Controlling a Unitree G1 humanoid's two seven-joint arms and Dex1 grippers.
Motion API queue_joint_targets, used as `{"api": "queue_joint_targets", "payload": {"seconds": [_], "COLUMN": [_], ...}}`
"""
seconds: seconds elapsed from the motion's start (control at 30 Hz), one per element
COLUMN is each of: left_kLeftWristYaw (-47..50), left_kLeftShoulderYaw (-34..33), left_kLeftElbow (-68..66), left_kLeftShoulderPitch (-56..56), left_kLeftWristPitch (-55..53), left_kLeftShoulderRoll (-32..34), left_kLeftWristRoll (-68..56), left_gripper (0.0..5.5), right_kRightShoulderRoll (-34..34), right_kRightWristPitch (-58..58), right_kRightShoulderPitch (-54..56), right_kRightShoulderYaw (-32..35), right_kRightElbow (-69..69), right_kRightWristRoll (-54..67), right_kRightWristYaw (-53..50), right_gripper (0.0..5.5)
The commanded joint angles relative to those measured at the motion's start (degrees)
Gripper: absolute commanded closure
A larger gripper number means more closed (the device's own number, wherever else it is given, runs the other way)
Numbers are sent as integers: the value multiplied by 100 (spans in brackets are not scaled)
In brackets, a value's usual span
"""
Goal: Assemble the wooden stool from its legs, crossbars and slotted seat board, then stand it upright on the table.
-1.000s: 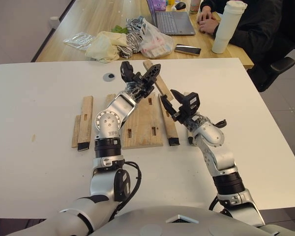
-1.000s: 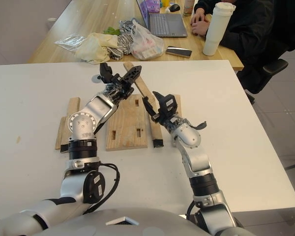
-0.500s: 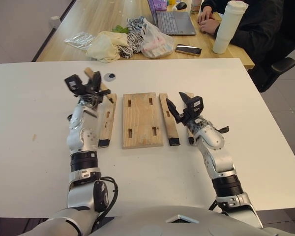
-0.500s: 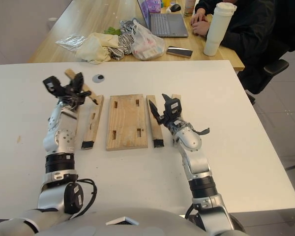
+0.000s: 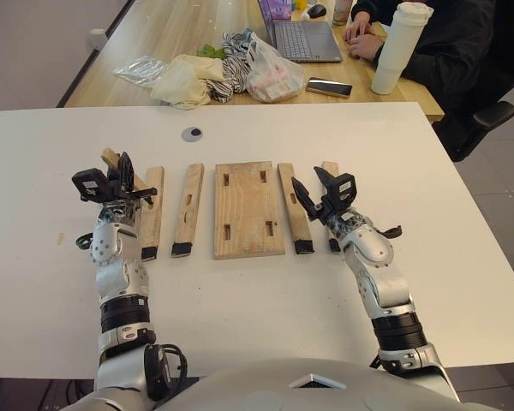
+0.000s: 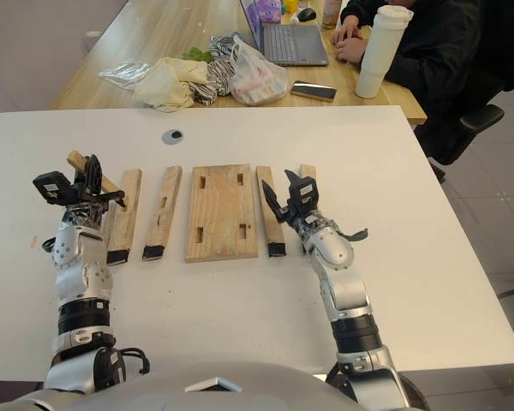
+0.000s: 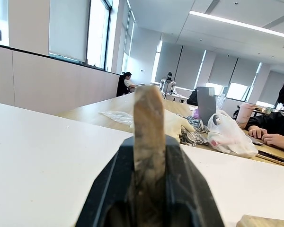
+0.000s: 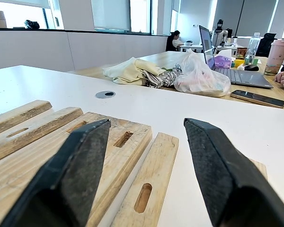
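our left gripper (image 5: pixel 111 178) clamps a crossbar (image 5: pixel 110 158) at the far left, beside the outer leg (image 5: pixel 152 214); our right gripper (image 5: pixel 307 180), partly open, hangs nearer the seat board (image 5: pixel 248 210), which lies flat between them, long axis running away from us.

White table (image 5: pixel 428 257). Flat on it in 1 row: outer left bar (image 5: pixel 151 205), inner left bar (image 5: pixel 188 205), slotted seat board (image 5: pixel 248 208), inner right bar (image 5: pixel 291 201), outer right bar (image 5: pixel 329 167), partly hidden. Round grommet (image 5: pixel 190 134) beyond.
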State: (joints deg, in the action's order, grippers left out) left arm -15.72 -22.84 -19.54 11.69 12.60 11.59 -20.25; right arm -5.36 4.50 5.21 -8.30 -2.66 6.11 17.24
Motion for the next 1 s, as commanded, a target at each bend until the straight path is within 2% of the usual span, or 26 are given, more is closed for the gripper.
{"api": "queue_joint_targets", "payload": {"seconds": [0.03, 0.5, 0.7, 1.0], "left_kLeftWristYaw": [-34, -358, -622, -809], "left_kLeftShoulderYaw": [-12, 178, 367, 536], "left_kLeftElbow": [-407, -1947, -2751, -3656], "left_kLeftShoulderPitch": [71, 261, -95, -400], "left_kLeftWristPitch": [268, 1356, 2208, 2561], "left_kLeftShoulderRoll": [126, 174, 80, 134], "left_kLeftWristRoll": [119, 361, 569, 650], "left_gripper": [513, 513, 513, 513], "right_kRightShoulderRoll": [-69, -63, -56, -68], "right_kRightWristPitch": [69, 109, 140, 205], "right_kRightShoulderPitch": [-12, -13, -17, -17], "right_kRightShoulderYaw": [47, 50, 19, 48], "right_kRightElbow": [-74, -57, -82, -150], "right_kRightWristRoll": [-40, -40, -48, -44], "right_kRightWristYaw": [-1, 40, 54, 31], "right_gripper": [266, 266, 266, 266]}}
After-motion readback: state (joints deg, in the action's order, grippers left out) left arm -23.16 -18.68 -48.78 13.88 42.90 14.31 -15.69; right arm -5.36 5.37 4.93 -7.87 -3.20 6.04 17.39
